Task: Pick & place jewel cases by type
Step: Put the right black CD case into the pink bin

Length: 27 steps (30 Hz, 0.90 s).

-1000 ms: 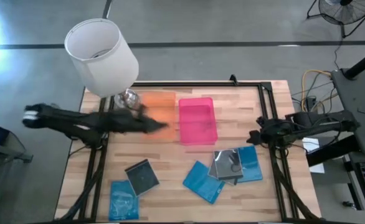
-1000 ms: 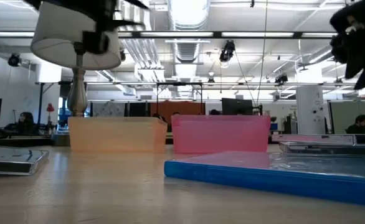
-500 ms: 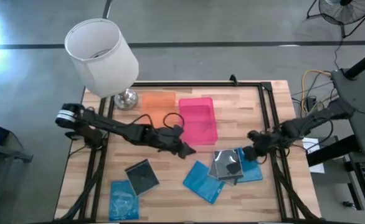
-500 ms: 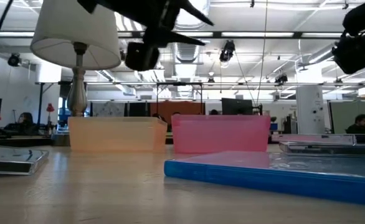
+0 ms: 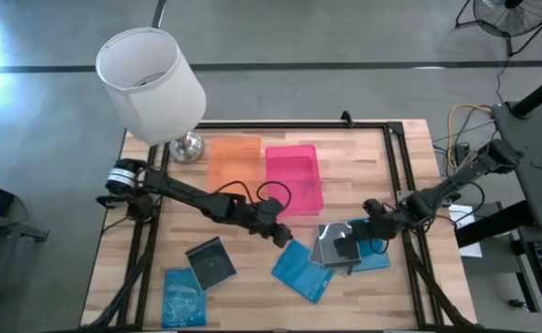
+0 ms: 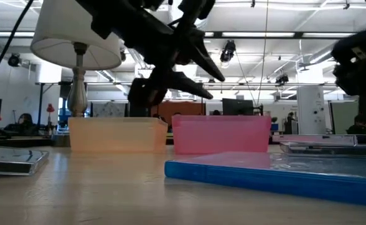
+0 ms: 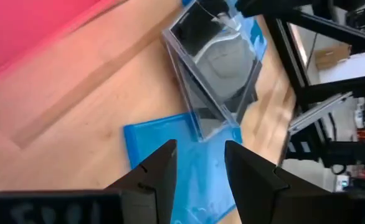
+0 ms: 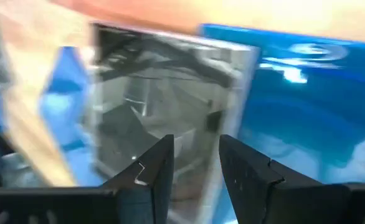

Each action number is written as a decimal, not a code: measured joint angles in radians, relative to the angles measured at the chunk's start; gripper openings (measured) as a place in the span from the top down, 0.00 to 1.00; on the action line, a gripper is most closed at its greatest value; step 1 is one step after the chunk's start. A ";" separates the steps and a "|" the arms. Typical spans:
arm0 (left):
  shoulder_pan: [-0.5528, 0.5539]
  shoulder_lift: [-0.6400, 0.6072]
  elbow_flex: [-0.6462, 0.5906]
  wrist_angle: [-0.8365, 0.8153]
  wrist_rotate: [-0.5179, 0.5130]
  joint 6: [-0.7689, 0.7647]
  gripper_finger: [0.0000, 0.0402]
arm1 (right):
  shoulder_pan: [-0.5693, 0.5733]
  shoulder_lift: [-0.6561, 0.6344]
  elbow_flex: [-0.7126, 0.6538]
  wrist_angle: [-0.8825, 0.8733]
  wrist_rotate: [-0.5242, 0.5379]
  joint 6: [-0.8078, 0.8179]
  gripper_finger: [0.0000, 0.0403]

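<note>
Overhead, tabletop-level, two wrist-mounted views

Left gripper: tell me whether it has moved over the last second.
Yes. In the high view the left gripper has swung from over the orange tray, past the pink tray, towards the blue case.

The bare wooden table (image 5: 252, 273) is free at 6 o'clock, between the dark grey jewel case (image 5: 212, 263) and the bright blue jewel case (image 5: 302, 270). At 12 o'clock the orange translucent tray (image 5: 234, 161) and the pink translucent tray (image 5: 293, 179) stand side by side. The white lamp shade (image 5: 151, 83) blocks 10 o'clock.
</note>
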<state>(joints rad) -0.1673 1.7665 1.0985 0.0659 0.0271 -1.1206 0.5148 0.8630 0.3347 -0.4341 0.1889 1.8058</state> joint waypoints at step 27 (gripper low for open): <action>-0.011 -0.008 -0.005 -0.004 -0.029 -0.004 0.71 | -0.005 0.096 -0.127 0.431 -0.035 -0.183 0.73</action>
<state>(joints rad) -0.1786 1.7590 1.0931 0.0622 -0.0015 -1.1246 0.5102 0.9590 0.2078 -0.0026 0.1535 1.6224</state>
